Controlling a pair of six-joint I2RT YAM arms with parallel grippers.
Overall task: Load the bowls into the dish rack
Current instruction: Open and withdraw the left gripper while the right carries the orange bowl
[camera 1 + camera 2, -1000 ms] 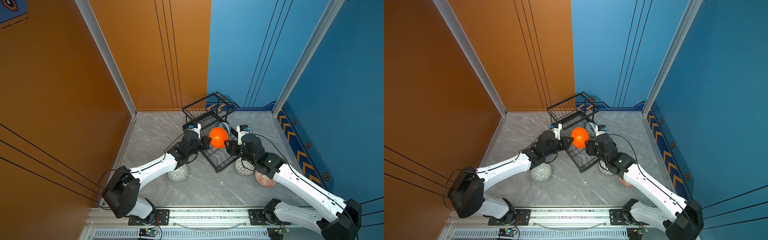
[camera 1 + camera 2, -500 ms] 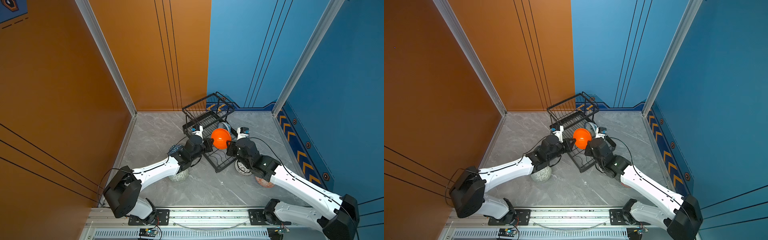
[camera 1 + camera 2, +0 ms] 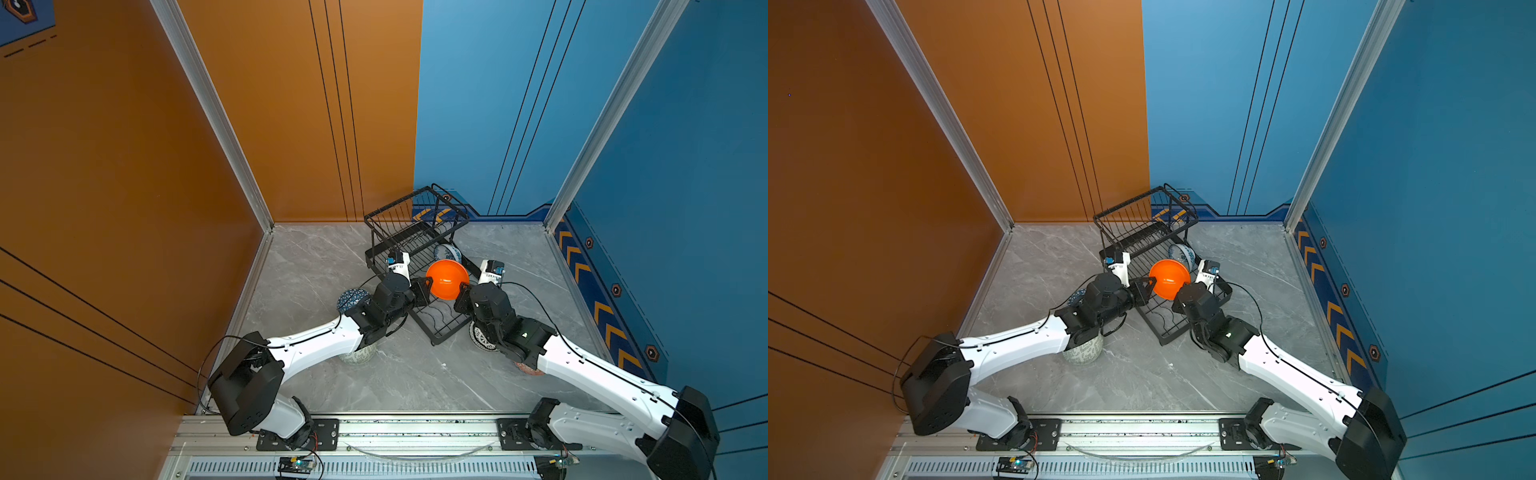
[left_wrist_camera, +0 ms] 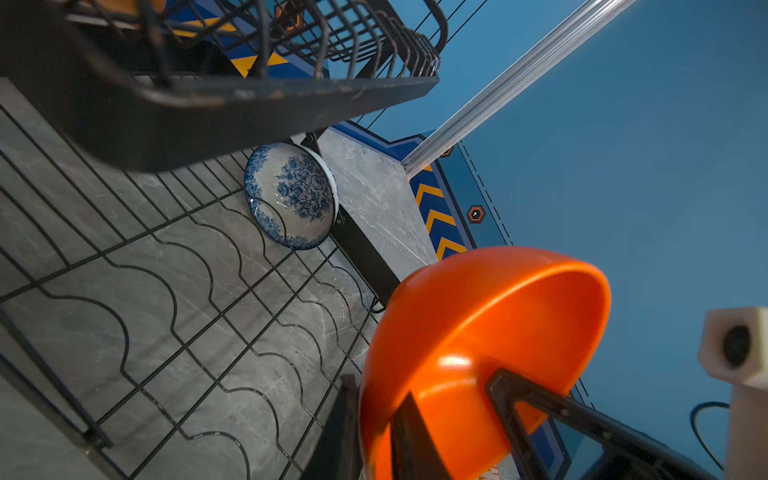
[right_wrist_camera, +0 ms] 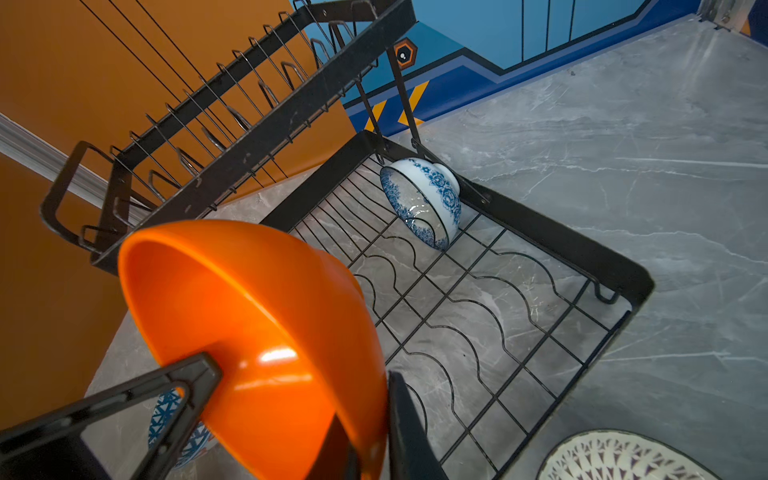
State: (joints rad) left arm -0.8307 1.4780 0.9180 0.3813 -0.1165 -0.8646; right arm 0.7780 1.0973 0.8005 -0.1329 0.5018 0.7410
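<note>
The right gripper (image 3: 460, 291) (image 5: 301, 374) has its two black fingers closed on the wall of a plain glossy orange bowl (image 3: 446, 278) (image 5: 249, 299), one finger against the outside and the other at the rim, and it carries the bowl tipped on its side in the air. Straight across from it, the left gripper (image 3: 427, 286) (image 4: 453, 388) meets the same bowl from the opposite side. Its fingers stand narrow, one inside the rim and one outside, but from where I stand I cannot tell whether they press the wall or only bracket it. Below both sets of fingertips lies the rectangular base of the black wire dish rack (image 5: 561, 243) (image 4: 249, 112), its wavy slot wires bare directly under the orange bowl. Beyond the fingertips, in the far corner of that base, a white bowl with blue flowers (image 3: 446, 252) (image 5: 428, 203) stands on its edge against the rack's frame, close by the posts of the raised upper basket. The other bowls sit outside the rack on the grey marble tabletop (image 3: 395, 374). Behind the left gripper, beside its wrist, a blue triangle-patterned bowl (image 3: 351, 299) appears to lie mouth down. Further back, a pale green bowl with geometric marks (image 3: 1084, 353) sits under the left forearm. Behind the right gripper, under its wrist and just off the rack's near corner, is a white bowl with black lattice (image 3: 482, 338) (image 5: 623, 457). Further back again, a red-orange patterned bowl (image 3: 525, 368) shows only as a sliver beneath the right forearm.
</note>
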